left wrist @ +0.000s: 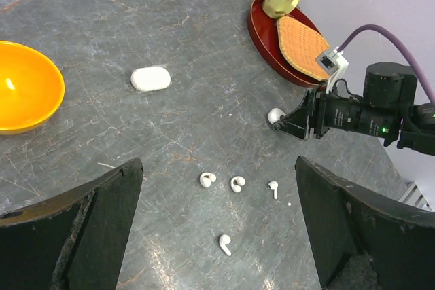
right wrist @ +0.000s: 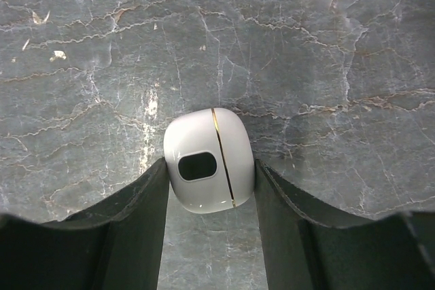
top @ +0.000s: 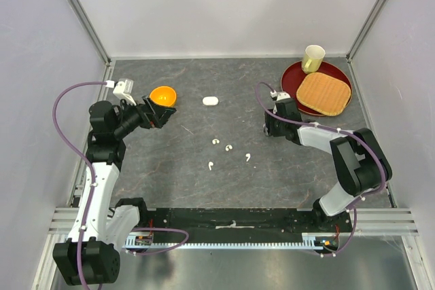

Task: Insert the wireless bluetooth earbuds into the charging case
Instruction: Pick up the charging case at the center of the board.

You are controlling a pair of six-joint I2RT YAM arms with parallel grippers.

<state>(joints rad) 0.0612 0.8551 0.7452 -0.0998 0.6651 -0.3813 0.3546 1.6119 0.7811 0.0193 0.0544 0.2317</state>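
Observation:
Several tiny white earbuds lie loose mid-table: one [top: 216,142], a second [top: 229,147], a third [top: 247,157], and another nearer me [top: 211,165]. The left wrist view shows them too [left wrist: 237,183]. My right gripper [right wrist: 211,169] is shut on a closed white charging case [right wrist: 204,137] with a gold seam, low at the table to the right of the earbuds [left wrist: 275,115]. A second white case [top: 210,100] lies farther back. My left gripper [left wrist: 217,168] is open and empty, held above the table on the left [top: 160,115].
An orange bowl [top: 163,95] sits right beside the left gripper. A red tray [top: 292,79] at the back right holds a woven mat [top: 323,92] and a pale yellow cup [top: 312,58]. Walls enclose the table on three sides.

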